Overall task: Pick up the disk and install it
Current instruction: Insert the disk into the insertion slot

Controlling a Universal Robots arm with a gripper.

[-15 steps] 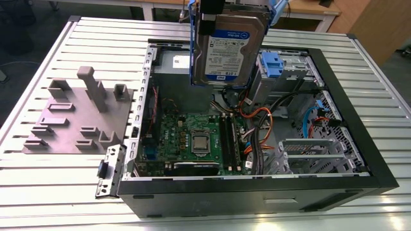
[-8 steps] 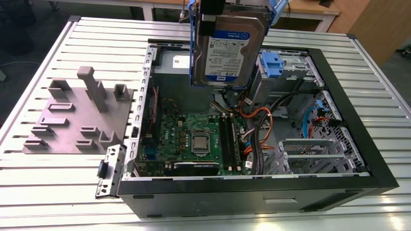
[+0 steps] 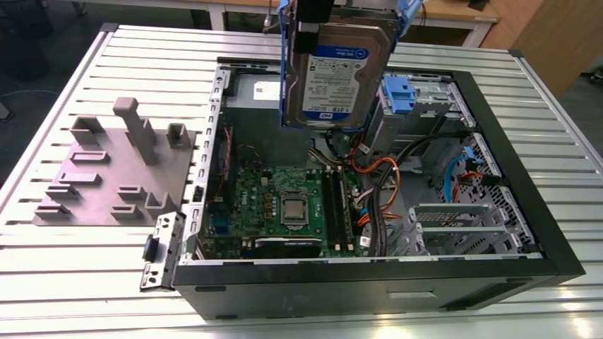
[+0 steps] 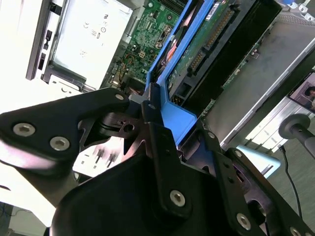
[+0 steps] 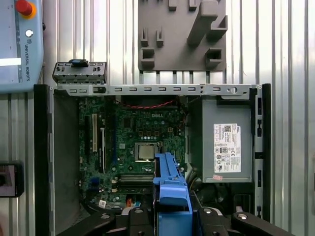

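1. Done: pick-up. The disk (image 3: 335,70) hangs upright in the air, clear of the bench (image 3: 85,282), above the open computer case (image 3: 377,282).
2. Left: installation. The disk is not seated in any bay, judging from the exterior view.
3. Hand (image 4: 156,112): pressed together on the disk's blue bracket (image 5: 170,194), pinching it at the upper end.
4. Arm: reaches down from above, wrist aimed into the case over the motherboard (image 5: 128,132).

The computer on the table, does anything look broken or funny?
Nothing looks broken. The odd bit: the disk hangs upright in the air above the open computer case, clamped by the gripper on its blue bracket, not seated in a bay. Loose orange cables sprawl inside.
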